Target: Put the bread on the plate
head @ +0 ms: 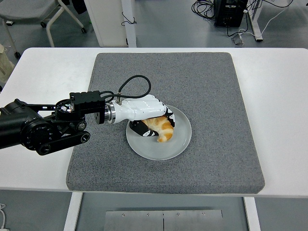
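Note:
A golden-brown piece of bread (163, 129) is on or just above a round grey plate (179, 144) near the middle of the grey mat. My left hand (150, 120), white with black fingertips, reaches over the plate's left part with its fingers curled around the bread. The hand covers the bread's left end, so I cannot tell whether the bread rests on the plate. The right arm is out of view.
The plate sits on a grey foam mat (207, 86) covering the white table (279, 96). A black cable (134, 84) loops above my left wrist. A chair and cables are on the floor beyond the table's far edge.

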Available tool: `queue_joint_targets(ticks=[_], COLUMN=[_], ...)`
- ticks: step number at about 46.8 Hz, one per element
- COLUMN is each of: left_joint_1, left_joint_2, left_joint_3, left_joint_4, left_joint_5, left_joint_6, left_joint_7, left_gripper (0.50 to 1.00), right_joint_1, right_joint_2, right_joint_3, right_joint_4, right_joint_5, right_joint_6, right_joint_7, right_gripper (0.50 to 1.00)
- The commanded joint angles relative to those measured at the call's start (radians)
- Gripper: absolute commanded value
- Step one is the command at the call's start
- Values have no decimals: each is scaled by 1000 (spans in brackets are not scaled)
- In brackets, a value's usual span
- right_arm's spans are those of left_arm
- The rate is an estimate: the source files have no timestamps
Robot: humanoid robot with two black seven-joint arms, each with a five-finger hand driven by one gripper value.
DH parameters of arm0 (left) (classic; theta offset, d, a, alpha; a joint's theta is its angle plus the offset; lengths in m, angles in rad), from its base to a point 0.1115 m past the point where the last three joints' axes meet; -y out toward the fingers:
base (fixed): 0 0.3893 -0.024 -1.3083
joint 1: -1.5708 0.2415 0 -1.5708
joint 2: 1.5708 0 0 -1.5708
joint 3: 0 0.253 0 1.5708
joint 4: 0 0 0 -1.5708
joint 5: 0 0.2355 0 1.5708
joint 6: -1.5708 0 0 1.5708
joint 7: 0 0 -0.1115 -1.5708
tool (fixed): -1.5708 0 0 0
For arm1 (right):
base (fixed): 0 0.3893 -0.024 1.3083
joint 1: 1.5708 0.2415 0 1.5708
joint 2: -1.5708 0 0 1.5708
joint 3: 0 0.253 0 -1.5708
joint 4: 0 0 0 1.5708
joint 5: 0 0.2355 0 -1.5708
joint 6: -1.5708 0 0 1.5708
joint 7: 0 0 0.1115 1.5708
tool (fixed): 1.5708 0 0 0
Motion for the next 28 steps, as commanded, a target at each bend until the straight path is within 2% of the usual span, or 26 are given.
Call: queue_joint_targets(ticks=[1,10,11,12,13,14,16,18,28], left_joint_1=[11,11,11,11,11,11,9,9,6], left_joint_2=[-11,-18,-18,-18,-18,-18,-18,-18,-18], left_joint_3=[0,-4,-6,-6,-6,-4,-3,-1,0], left_joint_4=[18,21,20,20,20,20,20,15,10], left_joint_5=[1,-11,-16,-22,-31,-39,-52,-62,-66], left_joint_6=[2,11,9,8,8,8,3,-1,-8], left_joint_7=[-3,-2,-2,-2,-2,-3,-3,-5,-11], left_gripper=[500,500,577,722,829,861,890,961,972], right_joint_1=[0,0,0,0,0,0,0,0,0], right_joint_2=[0,0,0,0,0,0,0,0,0], right_joint_3=[0,0,0,0,0,0,0,0,0], right_joint_4=[0,0,0,0,0,0,0,0,0], right_joint_5=[0,0,0,0,0,0,0,0,0], right_joint_6=[0,0,0,0,0,0,0,0,0], right_joint_7=[0,0,0,0,0,0,0,0,0], right_gripper=[1000,1000,1000,1000,1000,1000,1000,1000,1000])
